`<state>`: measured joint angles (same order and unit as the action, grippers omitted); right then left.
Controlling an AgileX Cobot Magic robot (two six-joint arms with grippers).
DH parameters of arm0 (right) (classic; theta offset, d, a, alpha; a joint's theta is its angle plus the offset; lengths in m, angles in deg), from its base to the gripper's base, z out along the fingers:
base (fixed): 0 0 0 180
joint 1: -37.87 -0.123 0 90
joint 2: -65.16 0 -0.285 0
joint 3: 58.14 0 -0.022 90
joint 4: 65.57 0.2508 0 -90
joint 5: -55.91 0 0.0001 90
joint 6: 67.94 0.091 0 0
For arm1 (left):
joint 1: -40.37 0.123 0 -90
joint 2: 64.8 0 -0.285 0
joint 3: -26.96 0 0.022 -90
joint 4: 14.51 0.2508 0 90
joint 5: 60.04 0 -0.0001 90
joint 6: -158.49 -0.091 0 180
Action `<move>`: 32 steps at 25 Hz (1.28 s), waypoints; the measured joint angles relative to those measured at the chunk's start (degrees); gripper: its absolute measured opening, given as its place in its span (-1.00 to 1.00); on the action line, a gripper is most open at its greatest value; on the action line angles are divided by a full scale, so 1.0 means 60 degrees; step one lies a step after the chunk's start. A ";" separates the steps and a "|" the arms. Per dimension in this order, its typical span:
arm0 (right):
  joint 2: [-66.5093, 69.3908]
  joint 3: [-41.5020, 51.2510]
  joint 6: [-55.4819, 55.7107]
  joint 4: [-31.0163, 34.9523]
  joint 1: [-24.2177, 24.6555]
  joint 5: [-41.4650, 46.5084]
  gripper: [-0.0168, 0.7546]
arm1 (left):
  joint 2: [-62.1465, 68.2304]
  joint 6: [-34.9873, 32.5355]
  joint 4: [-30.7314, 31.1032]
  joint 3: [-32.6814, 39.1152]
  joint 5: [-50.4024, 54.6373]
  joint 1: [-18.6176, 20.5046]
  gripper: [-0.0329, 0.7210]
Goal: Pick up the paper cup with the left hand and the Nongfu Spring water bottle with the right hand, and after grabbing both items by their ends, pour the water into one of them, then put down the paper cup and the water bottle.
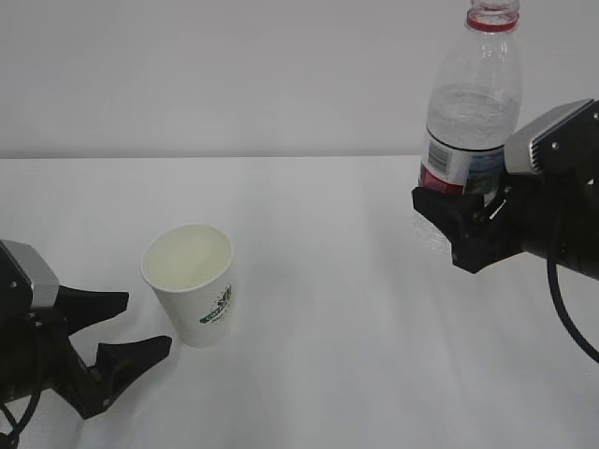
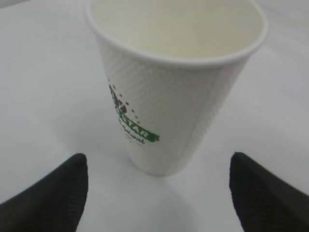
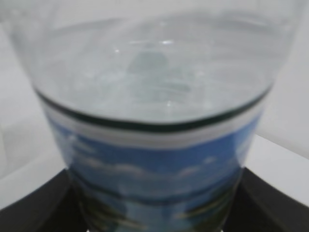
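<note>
Just one paper cup (image 1: 190,282), one water bottle (image 1: 471,103).

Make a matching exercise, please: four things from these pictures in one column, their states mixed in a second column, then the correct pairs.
Things:
1. paper cup
2. Nongfu Spring water bottle
3. left hand
4. right hand

States:
A. clamped on the bottle's lower part
B. open, beside the cup, not touching
C. standing upright on the table
D. held upright above the table

Pairs: 1-C, 2-D, 3-B, 4-A
</note>
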<state>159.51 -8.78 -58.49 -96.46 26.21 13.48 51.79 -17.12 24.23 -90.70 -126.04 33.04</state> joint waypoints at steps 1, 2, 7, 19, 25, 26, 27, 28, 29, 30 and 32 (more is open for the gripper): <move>0.0000 0.0000 0.0000 0.0000 0.0000 0.0000 0.39 | 0.0000 0.0000 0.0100 -0.0117 0.0000 0.0000 0.92; 0.0000 0.0000 0.0000 0.0000 0.0000 0.0000 0.39 | 0.0007 0.0000 0.0215 -0.0213 0.0000 0.0000 0.92; 0.0000 0.0000 0.0000 0.0000 0.0000 0.0000 0.39 | 0.0023 0.0000 0.0719 -0.0653 0.0000 0.0000 0.92; 0.0000 0.0016 -0.0016 0.0000 0.0000 0.0000 0.39 | 0.1160 0.0000 0.0766 -0.0740 -0.0017 0.0000 0.92; 0.0000 0.0016 -0.0016 0.0000 0.0000 0.0006 0.39 | 0.1485 0.0000 0.0733 -0.1111 -0.0017 -0.0361 0.92; 0.0000 0.0016 -0.0016 0.0000 0.0000 0.0006 0.39 | 0.1578 0.0000 0.0709 -0.1190 -0.0017 -0.0449 0.92; 0.0000 0.0016 -0.0016 0.0000 0.0000 0.0006 0.39 | 0.1680 0.0000 0.0658 -0.1265 -0.0017 -0.0531 0.92; 0.0000 0.0016 -0.0016 0.0000 0.0000 0.0006 0.39 | 0.1775 0.0000 0.0523 -0.1312 -0.0017 -0.0595 0.92; 0.0000 0.0016 -0.0016 0.0000 0.0000 0.0006 0.39 | 0.1810 0.0000 0.0393 -0.1329 -0.0017 -0.0616 0.92; 0.0000 0.0016 -0.0016 0.0000 0.0000 0.0006 0.39 | 0.1850 0.0000 0.0214 -0.1335 -0.0017 -0.0638 0.92; -0.0007 0.0016 -0.0016 0.0000 0.0000 0.0006 0.39 | 0.1873 -0.0150 -0.0044 -0.1335 -0.0017 -0.0657 0.92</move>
<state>159.47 -8.68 -58.59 -96.46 26.21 13.52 63.03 -18.02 23.97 -98.71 -126.14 29.10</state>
